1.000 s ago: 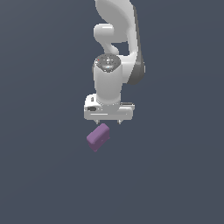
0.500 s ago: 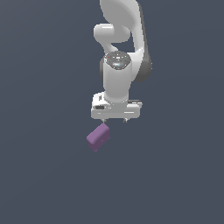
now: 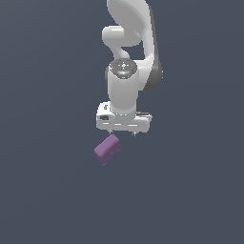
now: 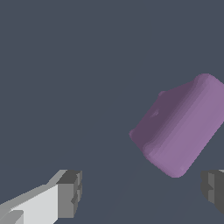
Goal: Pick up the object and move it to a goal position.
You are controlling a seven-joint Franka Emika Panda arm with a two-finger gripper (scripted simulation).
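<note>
**Kid:** What do you see?

**Me:** First, my big white arm. It hangs down over a plain dark floor. At its end is my gripper. Its two fingers are spread wide apart, and nothing is between them.

**Kid:** Where is the block?

**Me:** The purple block lies on the floor, just below my gripper and a bit toward the exterior view's left. It lies slanted, not straight. I am not touching it.

**Kid:** So what do you do now?

**Me:** I think I am at the part where I line up to grab it. In the wrist view the block is off to one side, closer to one finger than the other. So I should slide over until it sits in the middle of the gap.

**Kid:** And then?

**Me:** I should turn my wrist so my fingers face its long flat sides. Then go down slowly and squeeze. If I go down now, one finger may bump the block and push it away.
</note>
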